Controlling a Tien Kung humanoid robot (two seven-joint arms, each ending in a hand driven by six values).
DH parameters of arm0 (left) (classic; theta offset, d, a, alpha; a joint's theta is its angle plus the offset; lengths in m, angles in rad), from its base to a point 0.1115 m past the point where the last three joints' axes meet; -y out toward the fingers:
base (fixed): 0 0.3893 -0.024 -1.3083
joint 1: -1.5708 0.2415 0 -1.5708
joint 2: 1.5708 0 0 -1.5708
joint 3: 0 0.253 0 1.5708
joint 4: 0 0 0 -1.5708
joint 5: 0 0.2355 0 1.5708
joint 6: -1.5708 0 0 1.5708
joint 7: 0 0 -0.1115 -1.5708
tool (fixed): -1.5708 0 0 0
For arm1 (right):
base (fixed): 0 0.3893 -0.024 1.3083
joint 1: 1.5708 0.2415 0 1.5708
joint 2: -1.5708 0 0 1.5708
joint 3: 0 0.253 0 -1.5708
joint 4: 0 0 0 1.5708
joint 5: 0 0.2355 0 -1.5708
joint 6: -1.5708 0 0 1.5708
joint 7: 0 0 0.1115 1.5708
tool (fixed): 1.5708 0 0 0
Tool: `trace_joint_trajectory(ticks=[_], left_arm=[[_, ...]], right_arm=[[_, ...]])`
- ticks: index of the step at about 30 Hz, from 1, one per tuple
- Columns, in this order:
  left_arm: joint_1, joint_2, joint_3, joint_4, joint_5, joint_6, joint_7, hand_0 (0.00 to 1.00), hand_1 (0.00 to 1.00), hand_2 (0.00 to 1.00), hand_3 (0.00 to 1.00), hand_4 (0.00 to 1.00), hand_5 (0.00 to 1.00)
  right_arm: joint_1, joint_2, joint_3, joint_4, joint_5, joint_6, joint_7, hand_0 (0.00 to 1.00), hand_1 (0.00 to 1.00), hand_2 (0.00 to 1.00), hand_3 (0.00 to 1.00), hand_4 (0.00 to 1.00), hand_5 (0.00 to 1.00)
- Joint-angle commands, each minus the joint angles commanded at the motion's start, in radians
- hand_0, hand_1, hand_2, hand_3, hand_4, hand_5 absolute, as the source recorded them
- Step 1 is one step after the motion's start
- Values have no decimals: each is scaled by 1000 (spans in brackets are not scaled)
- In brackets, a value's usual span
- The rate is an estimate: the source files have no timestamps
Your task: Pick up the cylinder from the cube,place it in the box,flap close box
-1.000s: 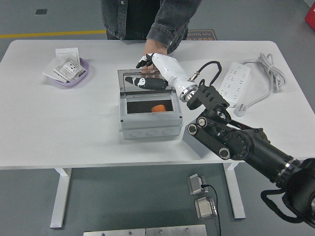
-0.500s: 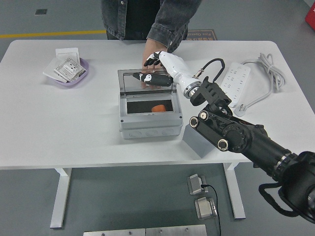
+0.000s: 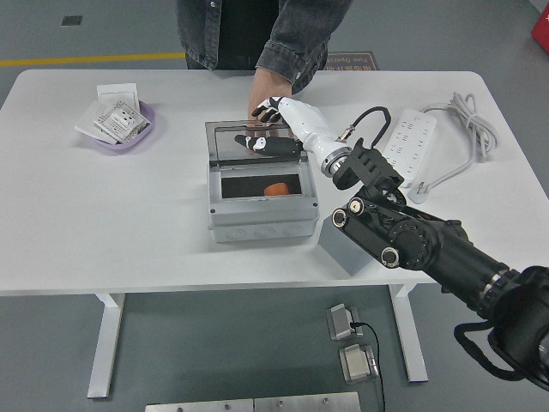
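The right hand reached over the raised clear lid, fingers loosely spread, gripping nothing. The orange cylinder lay inside the grey box. At 12 o'clock, a person's hand rested on the counter; bare counter lay at 9 o'clock.

The room is evenly and brightly lit from overhead. The broad white rectangular table shows only soft, faint shadows. The clear hinged plastic lid reflects the scene dimly. Everything looks sharp, with no visible blur and no bending at the edges.
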Motion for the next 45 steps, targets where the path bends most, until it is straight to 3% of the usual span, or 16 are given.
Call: trace_joint_trajectory(ticks=[9, 23, 45], left_arm=[[3, 1, 16, 0, -21, 4, -2, 680, 692, 609, 645, 732, 444], [4, 2, 55, 0, -69, 9, -6, 680, 692, 609, 644, 731, 446], [7, -6, 56, 0, -68, 8, -5, 680, 691, 609, 643, 729, 449]], right_arm=[[-33, -48, -31, 103, -19, -3, -15, 667, 663, 662, 698, 904, 661], [-59, -95, -69, 171, -8, -9, -32, 656, 658, 665, 706, 903, 656], [-125, -170, -104, 364, -74, 14, -104, 643, 654, 674, 716, 898, 655]])
